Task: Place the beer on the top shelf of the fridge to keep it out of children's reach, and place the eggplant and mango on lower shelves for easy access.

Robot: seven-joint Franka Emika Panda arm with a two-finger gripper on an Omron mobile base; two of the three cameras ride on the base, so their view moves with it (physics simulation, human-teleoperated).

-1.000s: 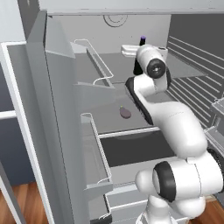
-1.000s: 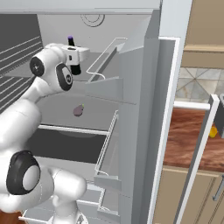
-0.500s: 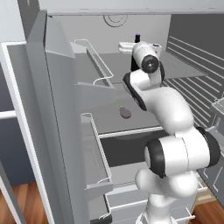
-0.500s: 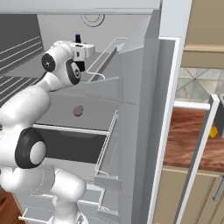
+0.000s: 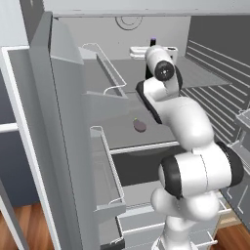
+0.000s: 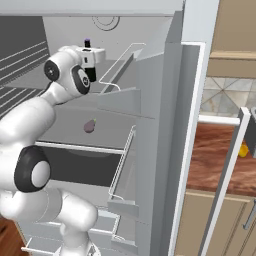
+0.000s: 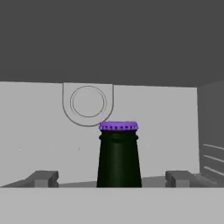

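The beer (image 7: 118, 153), a dark bottle with a purple cap, stands upright between my gripper's (image 7: 111, 179) two fingertips (image 7: 43, 178), which are spread wide and clear of the glass. My gripper is open. From the base views the beer's cap (image 5: 153, 41) (image 6: 87, 42) rises just above the hand at the back of the top shelf (image 5: 205, 75) (image 6: 27, 80) of the fridge (image 5: 53, 112). The eggplant (image 5: 139, 125) (image 6: 89, 126) lies on a lower shelf (image 5: 119, 136) above the dark drawer. A yellow bit of the mango (image 6: 243, 149) shows outside, past the door's edge.
Wire-railed door bins (image 5: 105, 66) (image 6: 122, 165) flank the arm on the open fridge door. A round fitting (image 7: 88, 101) sits on the fridge's back wall behind the bottle. Ribbed side walls (image 5: 219, 63) close in the shelf. Beige cabinets (image 6: 220, 220) stand to the right.
The jaws have opened and let go of the beer, which now stands by itself on the top shelf. The arm's elbow has swung in closer to the fridge.
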